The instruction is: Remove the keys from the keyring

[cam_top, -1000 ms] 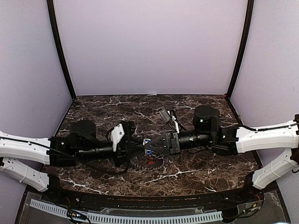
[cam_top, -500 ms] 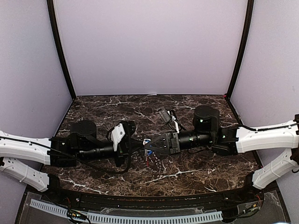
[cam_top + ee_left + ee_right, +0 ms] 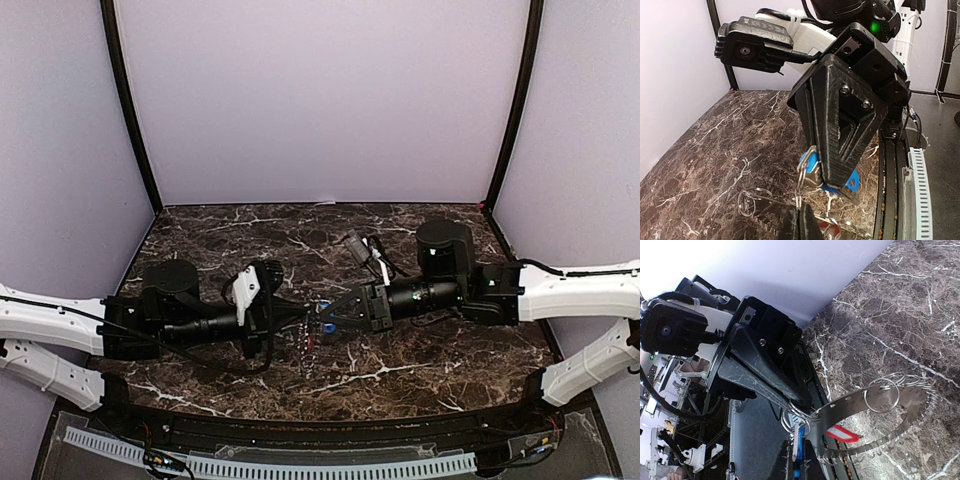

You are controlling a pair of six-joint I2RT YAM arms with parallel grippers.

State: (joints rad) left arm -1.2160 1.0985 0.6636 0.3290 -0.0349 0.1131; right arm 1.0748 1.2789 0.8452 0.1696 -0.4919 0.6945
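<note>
Both grippers meet above the table's middle. My right gripper [image 3: 321, 320] is shut on the blue key [image 3: 327, 318]; the right wrist view shows the key [image 3: 798, 439] edge-on between its fingers [image 3: 785, 460]. My left gripper [image 3: 302, 319] is shut on a thin wire split ring [image 3: 800, 192] that links the blue key [image 3: 812, 162] to the keyring. The keyring [image 3: 850, 403], a flat grey toothed band, hangs from that split ring, with the red key [image 3: 842, 433] dangling under it. From above, the keyring [image 3: 306, 350] shows edge-on below the grippers.
Small loose wire rings [image 3: 747, 200] hang on the keyring. A black camera and its cable are mounted on the right arm's wrist. A perforated white rail [image 3: 270, 465] runs along the near edge.
The keyring hung with its face more to the camera a second ago; now it hangs edge-on from the grippers. The left gripper closed and the right one moved slightly right and down in the view.
</note>
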